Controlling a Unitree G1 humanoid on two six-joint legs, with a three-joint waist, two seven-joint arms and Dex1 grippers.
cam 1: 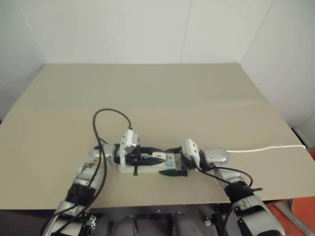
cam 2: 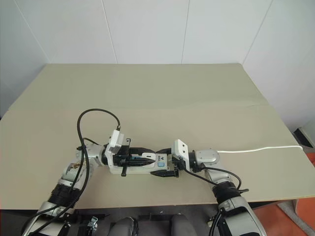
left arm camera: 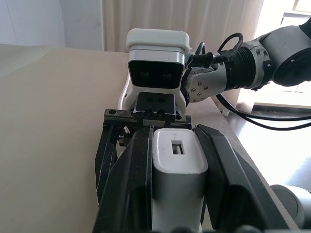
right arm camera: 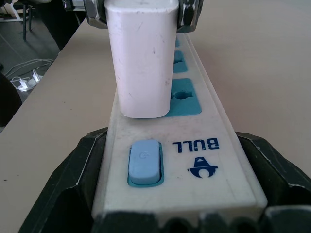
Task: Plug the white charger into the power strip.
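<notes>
My left end effector (cam 2: 142,160) is clenched on the small white boxy plastic charger (left arm camera: 178,170), its two black fingers (left arm camera: 133,179) pressed against the charger's sides. In my right wrist view the charger (right arm camera: 141,58) stands upright on the long white rectangular power strip (right arm camera: 194,160), its lower end on the blue socket face nearest the pale blue switch (right arm camera: 144,162); I cannot tell whether the prongs are fully seated. My right end effector (cam 2: 166,169) grasps the switch end of the power strip, one black finger (right arm camera: 63,189) along each long side. The strip lies flat on the beige tabletop (cam 1: 162,103) near its front edge, and its thin white cord (cam 1: 268,147) runs off toward the tabletop's right edge.
</notes>
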